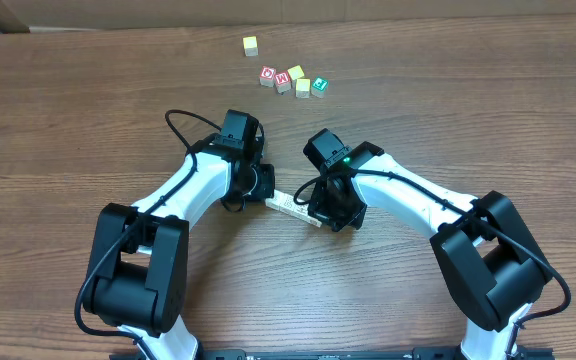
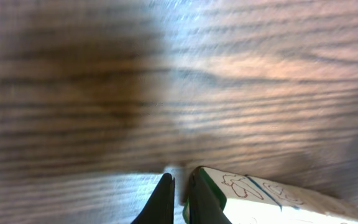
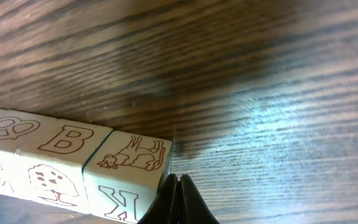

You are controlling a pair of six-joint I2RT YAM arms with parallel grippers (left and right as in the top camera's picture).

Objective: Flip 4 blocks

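Blocks (image 1: 294, 208) between left hand (image 2: 180, 194) and right hand (image 3: 177, 200)

You are looking at a robotics lab bench: a white-and-black left arm (image 1: 183, 190) and right arm (image 1: 408, 195) stand at the near edge of a wood-grain table (image 1: 68, 120), with cream alphabet blocks (image 1: 293, 208) between them and coloured cubes (image 1: 284, 78) toward its far edge.

Brown wood-grain table (image 1: 68, 120), bright glare
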